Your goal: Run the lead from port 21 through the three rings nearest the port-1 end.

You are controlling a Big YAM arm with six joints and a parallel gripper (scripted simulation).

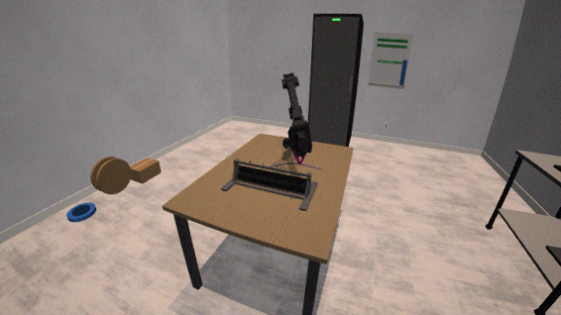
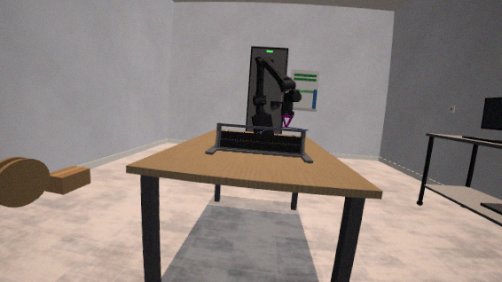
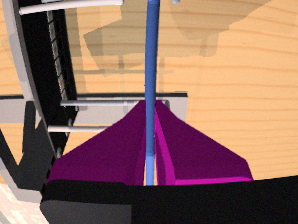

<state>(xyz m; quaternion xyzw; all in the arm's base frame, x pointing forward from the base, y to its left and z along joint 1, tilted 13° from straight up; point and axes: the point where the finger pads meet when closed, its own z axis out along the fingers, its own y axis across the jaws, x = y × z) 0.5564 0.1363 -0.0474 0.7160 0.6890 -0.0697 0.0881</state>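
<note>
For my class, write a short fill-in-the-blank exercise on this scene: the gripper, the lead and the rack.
1. The gripper is shut on the ____ lead.
2. The gripper's fingers are coloured ____.
3. The rack stands on a ____ table.
4. In the exterior view, the arm is ____ the rack.

Missing words: blue; purple; wooden; behind
</note>
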